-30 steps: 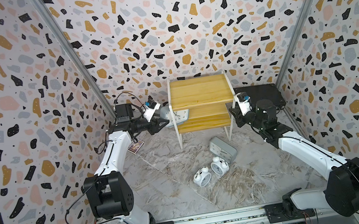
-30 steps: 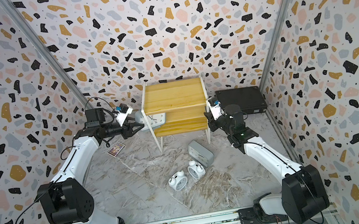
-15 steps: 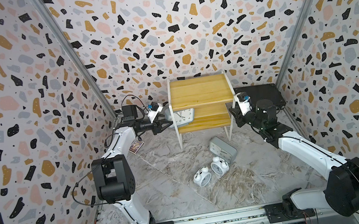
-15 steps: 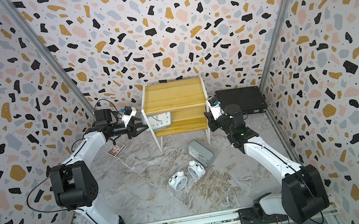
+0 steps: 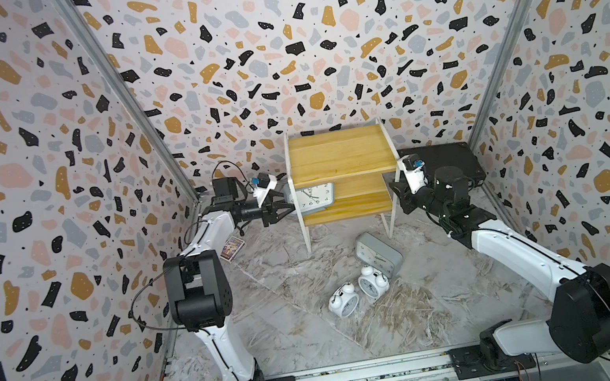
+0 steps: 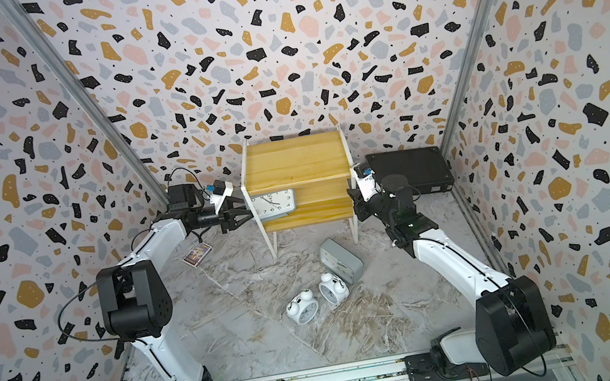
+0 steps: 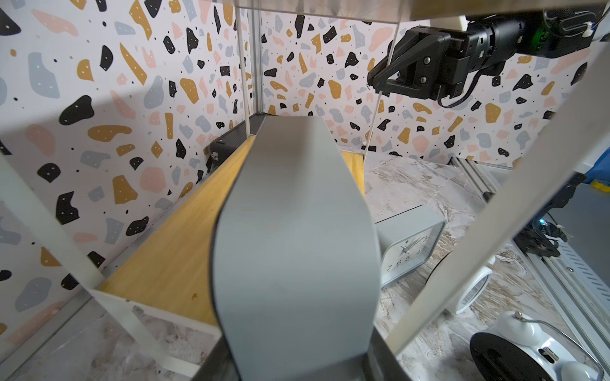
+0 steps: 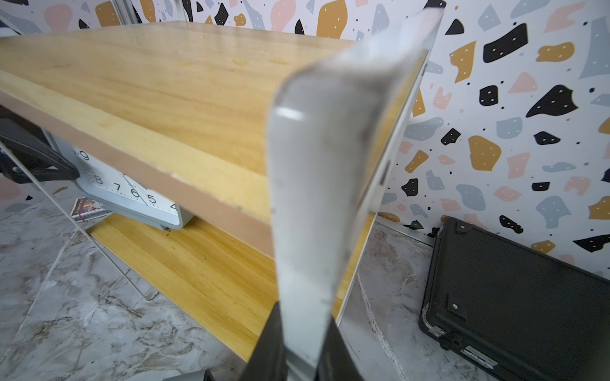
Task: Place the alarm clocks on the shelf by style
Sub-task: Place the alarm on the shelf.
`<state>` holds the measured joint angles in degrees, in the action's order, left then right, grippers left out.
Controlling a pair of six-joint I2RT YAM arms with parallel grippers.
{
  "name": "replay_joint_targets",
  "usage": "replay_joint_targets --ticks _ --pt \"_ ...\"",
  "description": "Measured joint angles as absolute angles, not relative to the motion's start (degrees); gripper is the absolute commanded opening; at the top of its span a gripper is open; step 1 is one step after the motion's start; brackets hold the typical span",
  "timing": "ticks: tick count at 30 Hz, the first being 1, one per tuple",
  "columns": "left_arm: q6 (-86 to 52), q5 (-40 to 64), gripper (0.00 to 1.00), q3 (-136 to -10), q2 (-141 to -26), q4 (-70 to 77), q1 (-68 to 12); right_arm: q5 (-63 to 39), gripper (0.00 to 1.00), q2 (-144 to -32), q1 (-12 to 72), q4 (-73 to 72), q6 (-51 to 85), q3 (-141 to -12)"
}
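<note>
White round twin-bell alarm clock [image 5: 342, 298] sits lower centre on the marbled grey floor [image 5: 287, 327], with a second white twin-bell clock [image 5: 372, 283] just beside it. Right behind them a grey rounded-rectangular alarm clock [image 5: 379, 256] lies tilted. Farther back stands the two-tier yellowish wooden shelf [image 5: 338, 149] with a thin white frame. At its left side the left gripper [image 5: 286, 207] is clamped on another grey white-faced clock [image 5: 315, 197], at the lower board's left end. At its right side the right gripper [image 8: 303, 330] pinches the shelf's white upright. A flat black case [image 5: 452, 160] lies at far right.
</note>
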<state>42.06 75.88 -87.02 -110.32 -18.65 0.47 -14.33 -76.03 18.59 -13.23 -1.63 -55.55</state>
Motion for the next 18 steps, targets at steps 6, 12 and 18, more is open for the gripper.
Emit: replay_joint_targets --ticks 6,12,18 --pt "42.33 76.64 0.19 -88.14 -111.33 -17.91 -1.02 -14.35 0.18 -76.03 18.59 -13.21 -1.63 -55.55" --pt "42.44 77.34 0.19 -88.42 -112.86 -17.93 -2.57 -14.37 0.18 -76.03 18.59 -13.19 -1.65 -55.55" --pt "42.41 77.54 0.19 -89.71 -113.93 -17.78 -3.62 -14.37 0.18 -76.03 18.59 -13.19 -1.65 -55.55"
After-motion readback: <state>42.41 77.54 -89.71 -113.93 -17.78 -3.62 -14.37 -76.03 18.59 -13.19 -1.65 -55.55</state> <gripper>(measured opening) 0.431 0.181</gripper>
